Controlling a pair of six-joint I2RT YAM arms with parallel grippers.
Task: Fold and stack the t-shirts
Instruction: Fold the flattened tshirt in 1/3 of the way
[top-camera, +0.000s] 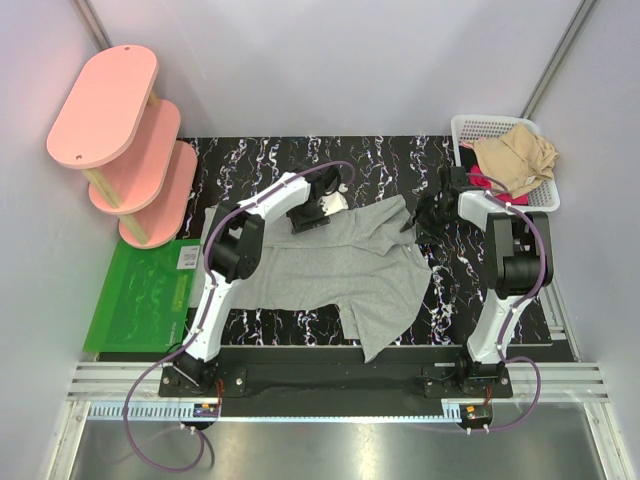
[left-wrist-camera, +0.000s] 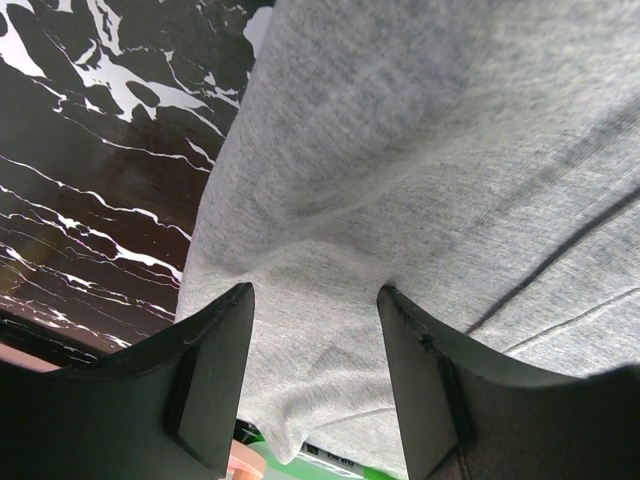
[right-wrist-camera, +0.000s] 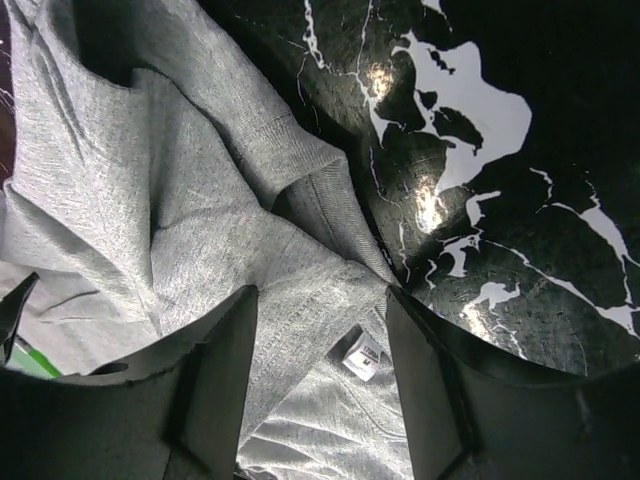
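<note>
A heather grey t-shirt (top-camera: 345, 265) lies spread and rumpled on the black marbled table (top-camera: 250, 165). My left gripper (top-camera: 312, 216) is near the middle of the shirt's far edge. In the left wrist view it (left-wrist-camera: 315, 295) is open, with grey cloth (left-wrist-camera: 420, 150) between and below the fingers. My right gripper (top-camera: 428, 216) is at the shirt's far right corner. In the right wrist view it (right-wrist-camera: 320, 295) is open over the folded neck area, where a white label (right-wrist-camera: 362, 357) shows. A tan t-shirt (top-camera: 517, 158) and some red cloth (top-camera: 481, 181) lie in the white basket (top-camera: 470, 124).
A pink three-tier shelf (top-camera: 125, 140) stands at the far left. A green mat (top-camera: 140, 295) lies at the table's left edge. The basket sits at the far right corner, just behind my right arm.
</note>
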